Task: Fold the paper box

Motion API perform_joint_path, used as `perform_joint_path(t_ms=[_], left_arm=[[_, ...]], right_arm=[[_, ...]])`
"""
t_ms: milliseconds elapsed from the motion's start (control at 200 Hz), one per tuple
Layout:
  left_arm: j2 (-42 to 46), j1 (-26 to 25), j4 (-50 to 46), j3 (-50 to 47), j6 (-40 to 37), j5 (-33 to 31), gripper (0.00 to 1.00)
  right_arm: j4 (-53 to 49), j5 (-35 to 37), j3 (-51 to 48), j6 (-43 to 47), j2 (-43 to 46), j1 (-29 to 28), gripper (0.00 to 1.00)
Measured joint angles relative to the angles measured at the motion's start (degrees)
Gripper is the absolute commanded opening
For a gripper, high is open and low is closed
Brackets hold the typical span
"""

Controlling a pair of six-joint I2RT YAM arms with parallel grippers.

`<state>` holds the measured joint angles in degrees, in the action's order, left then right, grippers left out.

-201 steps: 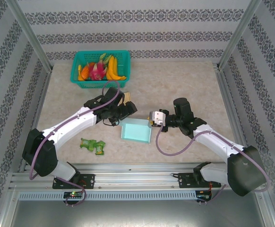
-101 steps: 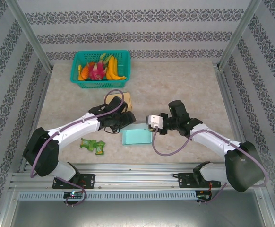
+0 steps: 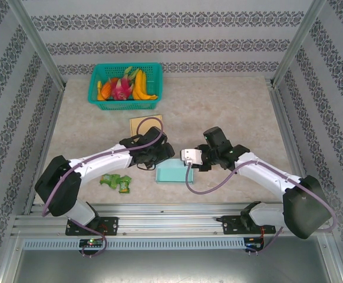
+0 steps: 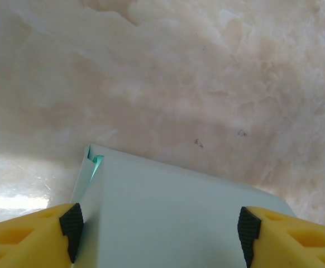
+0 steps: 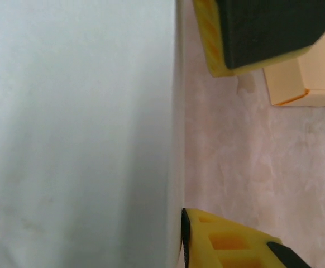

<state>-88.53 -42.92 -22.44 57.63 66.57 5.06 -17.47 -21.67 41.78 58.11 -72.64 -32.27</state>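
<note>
Teal paper box [image 3: 172, 173] is sitting on the table [image 3: 236, 106] near the front, right between the two arms. Left gripper [image 3: 165, 157] is over its far-left corner, fingers [image 4: 71, 226] spread wide and straddling the top, not pinching it. Right gripper [image 3: 187, 164] is up against the box's right side, fingers a bit apart with nothing between them, lower tip touching the edge.

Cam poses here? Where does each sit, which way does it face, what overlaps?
Top external: above and behind the arm bases, facing down at the table; both arms, left hand, right hand, box.
Left wrist: on the left arm, facing down over the box; two fingers.
Right wrist: on the right arm, close alongside the box; two fingers.
Shared: the box, in all three.
</note>
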Motion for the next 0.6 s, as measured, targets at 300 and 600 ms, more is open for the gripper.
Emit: perform_joint_path(t_ms=[300, 600], left_arm=[[-0.9, -1.7, -2.8, 3.8, 0.3, -3.4, 0.74], [-2.6, -3.3, -4.3, 4.5, 0.1, -6.0, 0.73]], right_arm=[[0.7, 1.1, 0.1, -1.0, 0.3, -1.0, 0.24], [1.1, 3.5, 0.0, -0.7, 0.6, -1.7, 0.34]])
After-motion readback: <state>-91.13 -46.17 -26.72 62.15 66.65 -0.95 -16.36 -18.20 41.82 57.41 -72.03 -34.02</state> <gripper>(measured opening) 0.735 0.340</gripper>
